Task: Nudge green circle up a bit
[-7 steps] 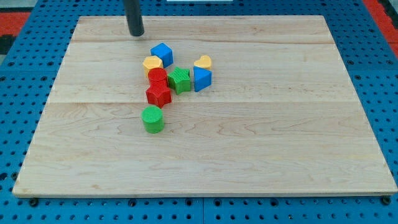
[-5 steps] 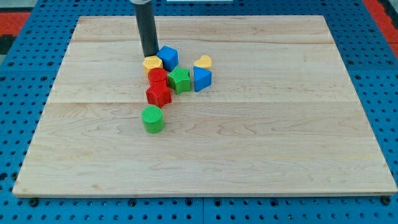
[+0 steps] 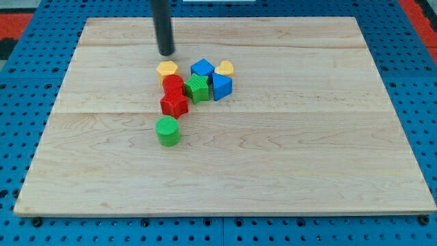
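Observation:
The green circle (image 3: 167, 130), a short green cylinder, stands alone on the wooden board (image 3: 307, 150), just below a cluster of blocks. My tip (image 3: 166, 52) is near the view's top, above the cluster and well above the green circle, touching no block. In the cluster are a yellow hexagon (image 3: 167, 69), a red cylinder (image 3: 173, 85), a red star-like block (image 3: 174, 104), a green block (image 3: 197, 88), a blue cube (image 3: 203, 69), a blue triangular block (image 3: 221, 87) and a yellow heart (image 3: 224, 68).
The board lies on a blue pegboard surface (image 3: 20, 137). A red area (image 3: 17, 20) shows at the view's top left corner.
My tip moved level to the cluster's far edge, then drew back. The blue cube has shifted right, away from the yellow hexagon, toward the yellow heart. The green circle has not moved.

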Action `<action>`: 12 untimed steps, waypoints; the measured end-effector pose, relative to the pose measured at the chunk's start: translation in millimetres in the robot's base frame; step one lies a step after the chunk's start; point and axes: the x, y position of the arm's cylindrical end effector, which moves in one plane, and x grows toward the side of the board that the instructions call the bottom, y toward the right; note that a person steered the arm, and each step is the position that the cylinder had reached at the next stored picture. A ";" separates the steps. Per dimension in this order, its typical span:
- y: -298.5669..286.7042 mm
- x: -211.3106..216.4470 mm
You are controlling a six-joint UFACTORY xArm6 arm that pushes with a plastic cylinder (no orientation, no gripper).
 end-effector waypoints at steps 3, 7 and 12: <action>-20.2 35.1; 16.7 85.9; -56.3 187.4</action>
